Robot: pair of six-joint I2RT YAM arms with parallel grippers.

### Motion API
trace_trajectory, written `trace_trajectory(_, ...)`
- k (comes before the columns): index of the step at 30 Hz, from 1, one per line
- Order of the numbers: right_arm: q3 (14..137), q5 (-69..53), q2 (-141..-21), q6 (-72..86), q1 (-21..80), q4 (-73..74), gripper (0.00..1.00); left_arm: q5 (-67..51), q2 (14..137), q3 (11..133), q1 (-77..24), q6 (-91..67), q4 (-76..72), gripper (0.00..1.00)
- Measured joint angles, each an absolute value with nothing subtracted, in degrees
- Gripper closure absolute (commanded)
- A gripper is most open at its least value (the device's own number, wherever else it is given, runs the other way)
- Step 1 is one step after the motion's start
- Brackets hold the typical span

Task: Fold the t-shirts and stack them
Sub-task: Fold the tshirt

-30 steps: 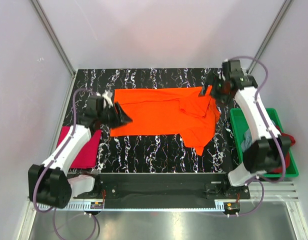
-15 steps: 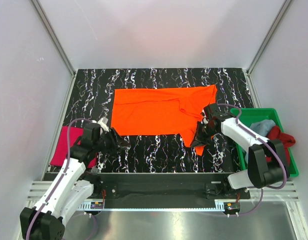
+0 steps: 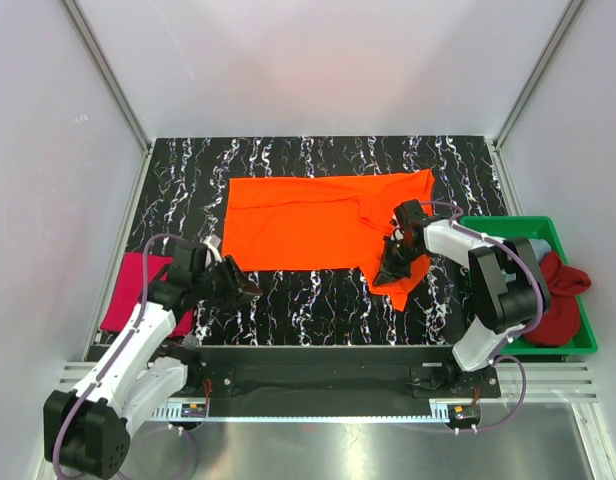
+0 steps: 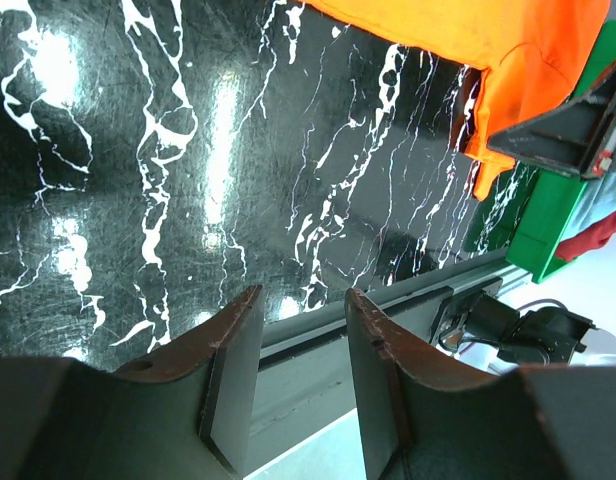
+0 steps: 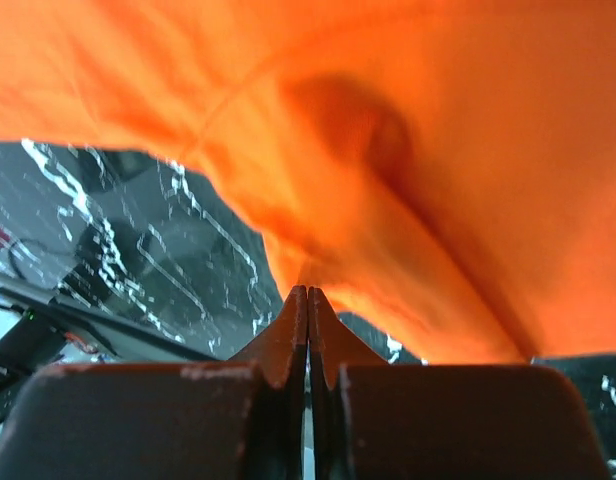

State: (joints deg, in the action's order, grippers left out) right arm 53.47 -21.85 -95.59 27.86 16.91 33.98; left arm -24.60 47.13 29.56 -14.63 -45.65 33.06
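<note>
Out past the left fingers [image 3: 246, 291], on their outer side at the edge of the black, white-veined surface [image 3: 308, 300], lay the magenta-pink t-shirt [image 3: 123, 295], flat and partly covered by the left arm. The left fingers themselves stood partly spread with nothing between them, low over bare surface and just clear of the near left corner of the orange t-shirt [image 3: 308, 222]. In the left wrist view only marble and the metal rail at the surface's near edge showed through their gap.

The orange t-shirt filled the stretch between the two pairs of fingers. It lay spread wide and mostly smooth, with creases near its right end and a flap hanging toward the near edge.

The right fingers [image 5: 308, 305] sat on that flap, pressed tightly together at the edge of the orange cloth, with nothing between them.

Beyond the right fingers, on their outer side, stood the green tray [image 3: 503, 223], with the right arm crossing over it. In it lay the dark red t-shirt [image 3: 560, 295], bunched up, and a scrap of the light blue t-shirt [image 3: 536, 247].
</note>
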Motion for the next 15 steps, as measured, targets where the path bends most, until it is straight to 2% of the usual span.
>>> trace_trajectory(4,55.11,-21.17,-98.63,27.97,18.37,33.17,1.0,-24.67,49.56,31.7,-14.66,-45.01,33.06,0.57)
trace_trajectory(10,56.07,-22.31,-101.6,31.97,25.74,30.26,1.0,-24.69,53.8,34.24,-14.7,-43.86,33.04,0.56)
trace_trajectory(15,57.08,-25.91,-103.04,35.62,31.68,26.83,0.91,-24.73,59.33,37.93,-15.22,-42.28,32.88,0.54)
